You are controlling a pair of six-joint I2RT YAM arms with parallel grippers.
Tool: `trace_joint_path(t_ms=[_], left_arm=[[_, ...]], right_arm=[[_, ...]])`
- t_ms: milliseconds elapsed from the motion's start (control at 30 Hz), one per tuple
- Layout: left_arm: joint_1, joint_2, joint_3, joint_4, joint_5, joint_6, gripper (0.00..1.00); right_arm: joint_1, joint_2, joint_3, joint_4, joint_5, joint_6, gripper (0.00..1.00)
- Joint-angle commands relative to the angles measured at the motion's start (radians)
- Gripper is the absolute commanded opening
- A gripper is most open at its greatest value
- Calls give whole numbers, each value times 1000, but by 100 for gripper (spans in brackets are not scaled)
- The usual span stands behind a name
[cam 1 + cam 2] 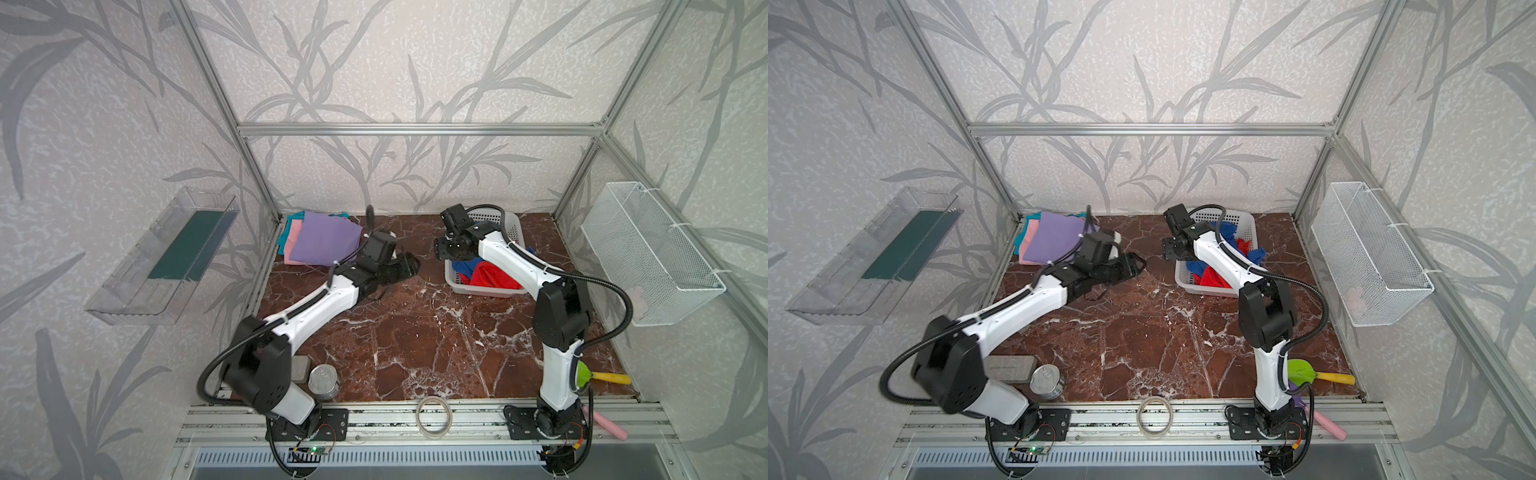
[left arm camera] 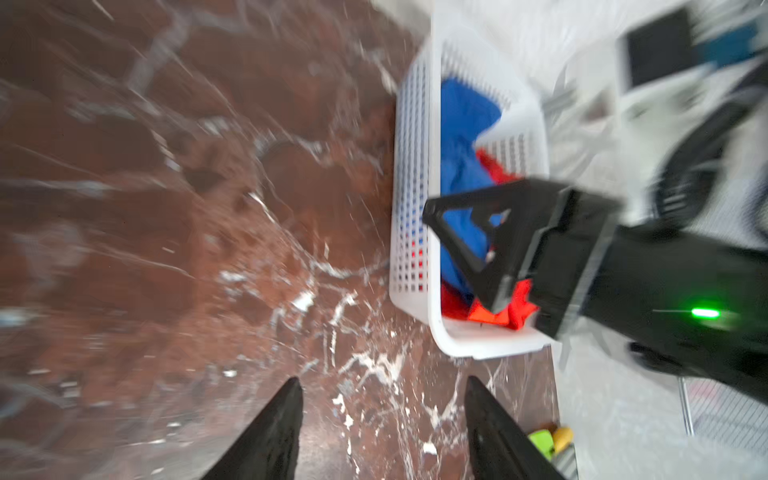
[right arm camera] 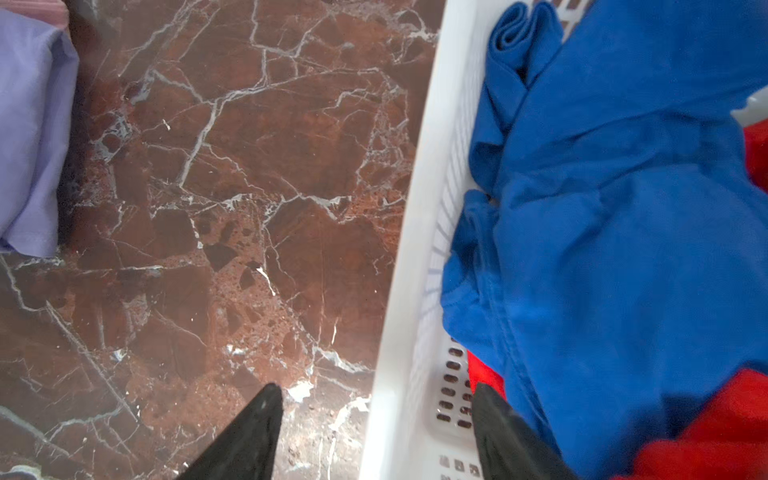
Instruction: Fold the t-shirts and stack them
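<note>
A: Where are the unfolded shirts lying?

B: The blue shirt (image 3: 623, 208) and the red shirt (image 1: 494, 276) are lying crumpled together inside the white basket (image 1: 486, 291), which is sitting at the back right of the desk (image 1: 415, 332).

A: And the folded ones?

B: 3 are sitting in a stack at the back left corner: the lavender shirt (image 1: 324, 241) is lying on top, with the pink shirt (image 1: 294, 239) and the teal shirt (image 1: 296, 216) peeking out beneath it.

A: What is the right gripper (image 3: 376, 386) doing?

B: It is hovering at the basket's left edge with its jaws spread wide and nothing between them. 1 finger is showing over the desk, the other over the basket's inside.

A: And the left gripper (image 2: 382, 380)?

B: It is reaching over bare desk between the stack and the basket, pointing toward the basket. Its jaws are standing apart too, gripping nothing. Its wrist view is blurring badly.
</note>
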Motion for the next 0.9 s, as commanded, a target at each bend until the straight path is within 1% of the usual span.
trace_joint_path(t_ms=[0,33,100,200,267,300,400,533,667,733,867], left_arm=[[30,-159,-78,-117,-168,44,63],[46,-199,-98,-140,-188,49,63],[68,-260,-130,-170,-216,55,63],[98,-311,-154,-210,-237,62,63],[113,-321,-160,-230,-246,67,63],[123,-320,-161,-239,-244,68,63],[146,-307,-160,-244,-219,69,63],[159,-275,-159,-224,-192,64,62],[164,-226,-146,-211,-169,59,62],[165,-200,-135,-217,-157,58,61],[167,-163,-119,-224,-142,55,60]], right_arm=[[12,78,64,-64,7,7,65],[13,96,70,-66,7,9,60],[12,117,64,-62,18,11,45],[11,127,54,-72,82,-9,34],[1,126,52,-90,141,-24,22],[-10,125,50,-95,159,-45,18],[-57,112,35,-109,171,-86,9],[-123,84,-5,-84,164,-144,3],[-170,91,3,-79,217,-209,0],[-192,108,18,-71,236,-256,0],[-249,151,46,-32,224,-330,0]])
